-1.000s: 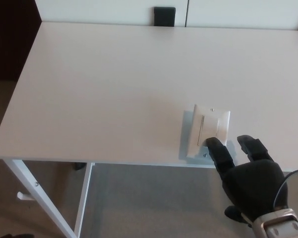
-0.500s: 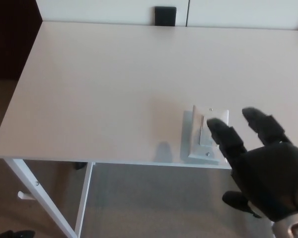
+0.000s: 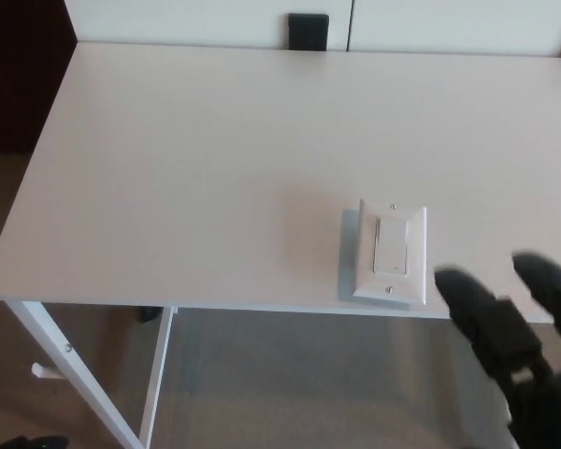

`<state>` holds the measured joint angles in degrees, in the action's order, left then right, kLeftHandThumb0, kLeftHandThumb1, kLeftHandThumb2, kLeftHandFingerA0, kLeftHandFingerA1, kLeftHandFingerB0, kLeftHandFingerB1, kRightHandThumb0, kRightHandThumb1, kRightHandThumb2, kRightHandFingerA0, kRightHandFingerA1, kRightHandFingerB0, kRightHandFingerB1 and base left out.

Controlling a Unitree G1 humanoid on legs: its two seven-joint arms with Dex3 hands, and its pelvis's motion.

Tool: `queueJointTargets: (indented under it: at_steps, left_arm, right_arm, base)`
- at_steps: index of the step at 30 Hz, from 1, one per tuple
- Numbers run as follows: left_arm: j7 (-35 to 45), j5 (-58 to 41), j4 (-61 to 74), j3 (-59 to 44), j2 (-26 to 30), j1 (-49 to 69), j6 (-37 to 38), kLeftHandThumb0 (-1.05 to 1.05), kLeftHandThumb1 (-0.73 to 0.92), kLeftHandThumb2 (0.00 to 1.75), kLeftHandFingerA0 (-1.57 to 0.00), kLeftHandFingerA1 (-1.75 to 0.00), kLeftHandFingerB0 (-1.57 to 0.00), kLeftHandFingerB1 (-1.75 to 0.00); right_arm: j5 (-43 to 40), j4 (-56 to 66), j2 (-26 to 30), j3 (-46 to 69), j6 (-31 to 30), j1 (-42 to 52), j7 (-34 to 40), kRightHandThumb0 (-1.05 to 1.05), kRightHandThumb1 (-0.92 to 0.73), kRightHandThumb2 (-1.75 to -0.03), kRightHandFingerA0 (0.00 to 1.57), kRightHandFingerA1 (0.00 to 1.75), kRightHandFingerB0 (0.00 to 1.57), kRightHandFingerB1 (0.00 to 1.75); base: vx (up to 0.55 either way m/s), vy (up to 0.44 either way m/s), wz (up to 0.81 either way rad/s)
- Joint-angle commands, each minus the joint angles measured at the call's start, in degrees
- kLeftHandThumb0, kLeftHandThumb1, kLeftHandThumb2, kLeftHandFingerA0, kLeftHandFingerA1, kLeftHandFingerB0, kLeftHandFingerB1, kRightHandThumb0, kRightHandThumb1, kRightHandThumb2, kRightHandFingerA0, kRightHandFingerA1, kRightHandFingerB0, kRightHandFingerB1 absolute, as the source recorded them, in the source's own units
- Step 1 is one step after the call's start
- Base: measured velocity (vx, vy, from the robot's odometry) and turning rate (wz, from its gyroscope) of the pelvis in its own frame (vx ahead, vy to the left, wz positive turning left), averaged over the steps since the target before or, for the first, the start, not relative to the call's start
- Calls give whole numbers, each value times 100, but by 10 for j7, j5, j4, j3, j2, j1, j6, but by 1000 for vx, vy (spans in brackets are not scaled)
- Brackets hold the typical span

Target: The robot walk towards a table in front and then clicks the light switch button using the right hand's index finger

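A white light switch plate (image 3: 391, 251) with a rocker button lies flat near the front edge of the white table (image 3: 215, 159). My right hand (image 3: 519, 346) is at the lower right, blurred, below and to the right of the switch and not touching it. Its fingers (image 3: 477, 304) are spread apart with nothing held. My left hand just shows at the bottom left edge.
A small black object (image 3: 309, 31) sits at the table's far edge against a white wall. A white table leg (image 3: 70, 360) slants down at the lower left over grey-brown floor. A dark area lies at the far left.
My right hand has pulled back from over the switch toward the lower right. The switch plate is now fully uncovered.
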<state>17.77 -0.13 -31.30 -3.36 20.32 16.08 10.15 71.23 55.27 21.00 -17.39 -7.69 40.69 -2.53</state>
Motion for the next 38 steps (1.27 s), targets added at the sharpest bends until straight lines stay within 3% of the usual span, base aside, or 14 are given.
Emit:
queueJointTargets:
  at_steps: [1, 8, 12, 15, 16, 19, 20, 21, 22, 32, 33, 34, 38]
  left_arm:
    - [-1, 2, -10, -4, 7, 2, -37, -30, 63, 59, -46, -41, -35, -34]
    - [0, 5, -18, 1, 5, 10, -34, -31, 64, 59, -47, -42, -37, -35]
    - [-8, 16, -11, 13, -2, 25, -31, -33, 65, 61, -49, -41, -37, -35]
    - [-5, 16, -19, 14, 0, 17, -19, -34, 64, 60, -49, -42, -37, -35]
    - [-8, 18, -30, 15, 1, 7, -19, -36, 63, 59, -49, -42, -37, -35]
    - [-10, 24, -32, 21, 3, 1, -9, -36, 63, 59, -51, -42, -37, -35]
    - [-10, 22, -32, 21, 2, 0, -10, -36, 62, 59, -52, -43, -37, -35]
    - [-6, 22, -25, 22, 4, 3, -11, -36, 63, 59, -52, -43, -37, -35]
    - [-5, 23, -21, 24, 5, 6, -10, -44, 51, 76, -47, -52, -32, -45]
    - [-2, 28, -10, 35, 14, -3, -19, -46, 51, 78, -48, -52, -34, -46]
    - [2, 22, -1, 33, 14, -2, -31, -45, 51, 77, -46, -52, -33, -45]
    - [7, 17, 6, 31, 13, -1, -33, -43, 52, 76, -46, -52, -32, -45]
    - [9, 14, 10, 27, 11, -2, -36, -44, 52, 77, -46, -51, -32, -45]
  right_arm:
    - [-112, -72, 25, 46, 99, 160, 137, -62, -49, -70, 0, 33, 4, 38]
    - [-147, -290, 10, 48, 76, 106, 79, -54, -52, -71, 0, 24, 5, 32]
    - [-185, -450, 5, 49, 91, 48, 81, -50, -53, -67, 0, 32, 5, 35]
    - [-230, -519, 0, 54, 95, 1, 33, -52, -58, -59, 0, 34, 5, 33]
    - [-260, -537, -4, 61, 101, -14, 12, -57, -52, -72, 0, 32, 3, 34]
    - [-327, -555, -1, 78, 112, -28, -44, -59, -53, -75, 0, 32, 2, 30]
    - [-335, -551, -2, 81, 108, -28, -53, -53, -61, -59, 0, 35, 3, 32]
    - [-352, -556, -5, 85, 111, -27, -60, -57, -54, -74, 0, 30, 3, 33]
    - [-359, -561, -6, 87, 116, -26, -61, -58, -55, -75, 0, 29, 3, 33]
    - [-392, -577, -9, 95, 142, -35, -60, -57, -55, -75, 0, 29, 2, 29]
    - [-403, -592, -11, 98, 156, -41, -54, -55, -55, -74, 0, 28, 3, 29]
    - [-411, -599, -12, 100, 167, -44, -50, -46, -64, -59, 0, 30, 1, 32]
    - [-419, -586, -11, 103, 161, -43, -57, -43, -66, -59, 0, 29, 1, 32]
  base:
    - [0, 0, 0]
    - [0, 0, 0]
    - [0, 0, 0]
    - [0, 0, 0]
    - [0, 0, 0]
    - [0, 0, 0]
    - [0, 0, 0]
    - [0, 0, 0]
    - [0, 0, 0]
    - [0, 0, 0]
    - [0, 0, 0]
    - [0, 0, 0]
    - [0, 0, 0]
